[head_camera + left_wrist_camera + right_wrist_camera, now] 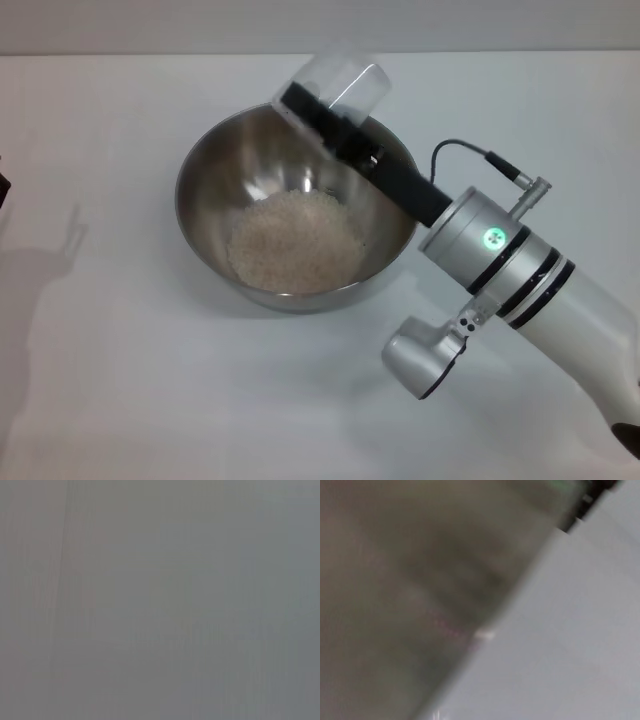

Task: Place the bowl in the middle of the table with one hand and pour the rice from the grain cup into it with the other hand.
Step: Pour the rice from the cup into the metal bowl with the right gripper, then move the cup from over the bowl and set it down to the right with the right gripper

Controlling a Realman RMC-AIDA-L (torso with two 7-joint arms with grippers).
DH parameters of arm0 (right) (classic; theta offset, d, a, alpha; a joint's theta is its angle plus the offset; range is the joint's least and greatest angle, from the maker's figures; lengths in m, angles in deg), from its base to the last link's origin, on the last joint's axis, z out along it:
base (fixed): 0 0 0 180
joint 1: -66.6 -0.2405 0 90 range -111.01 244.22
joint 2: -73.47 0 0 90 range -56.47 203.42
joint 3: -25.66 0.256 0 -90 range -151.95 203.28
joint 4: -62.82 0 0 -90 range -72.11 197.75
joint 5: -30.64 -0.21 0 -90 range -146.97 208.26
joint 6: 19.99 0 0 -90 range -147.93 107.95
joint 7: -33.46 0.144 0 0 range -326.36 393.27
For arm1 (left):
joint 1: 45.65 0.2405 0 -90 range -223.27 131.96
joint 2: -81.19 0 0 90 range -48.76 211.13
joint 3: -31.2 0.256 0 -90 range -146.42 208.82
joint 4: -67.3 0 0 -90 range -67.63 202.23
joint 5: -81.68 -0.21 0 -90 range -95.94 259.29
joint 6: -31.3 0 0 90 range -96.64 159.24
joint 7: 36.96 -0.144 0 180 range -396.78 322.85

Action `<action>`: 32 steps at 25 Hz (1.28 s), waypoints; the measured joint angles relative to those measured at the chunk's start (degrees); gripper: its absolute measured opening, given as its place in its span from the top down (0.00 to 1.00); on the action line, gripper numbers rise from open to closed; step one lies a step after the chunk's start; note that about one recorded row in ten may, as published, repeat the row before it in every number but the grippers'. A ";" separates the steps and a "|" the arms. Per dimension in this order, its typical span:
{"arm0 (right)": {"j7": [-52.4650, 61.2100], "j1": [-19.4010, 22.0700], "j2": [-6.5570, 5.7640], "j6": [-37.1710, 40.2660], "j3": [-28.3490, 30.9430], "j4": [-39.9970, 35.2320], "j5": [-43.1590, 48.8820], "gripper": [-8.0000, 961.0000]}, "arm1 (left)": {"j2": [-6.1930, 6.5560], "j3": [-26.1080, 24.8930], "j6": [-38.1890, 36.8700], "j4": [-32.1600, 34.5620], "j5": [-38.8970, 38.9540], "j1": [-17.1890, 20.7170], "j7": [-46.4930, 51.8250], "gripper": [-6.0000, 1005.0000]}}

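Note:
The steel bowl (pixel 205 190) stands on the white table (pixel 120 380) near its middle, with a heap of rice (pixel 292 242) in its bottom. My right gripper (pixel 318 108) is shut on the clear grain cup (pixel 342 85) and holds it tilted over the bowl's far rim; the cup looks empty. My left gripper just shows at the left edge of the head view; its shadow falls on the table at the left. The left wrist view shows only plain grey. The right wrist view shows a blurred dark surface next to the white table (pixel 580 645).
The dark tip of my left gripper shows at the left edge of the head view. My right arm (pixel 520 270) reaches in from the lower right, over the table beside the bowl.

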 joint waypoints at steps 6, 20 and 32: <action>31.80 2.52 0.00 2.44 3.93 4.31 -1.09 0.97 | -0.02 0.05 0.00 0.02 0.00 -0.03 0.00 0.17; 83.90 8.93 -0.40 10.43 10.16 4.99 -11.40 0.97 | 0.02 0.05 -0.19 -0.13 0.00 -0.08 0.00 0.17; 117.41 10.34 -0.21 5.63 15.45 -11.89 -11.26 0.97 | 0.07 0.05 0.00 0.08 0.00 -0.22 0.00 0.17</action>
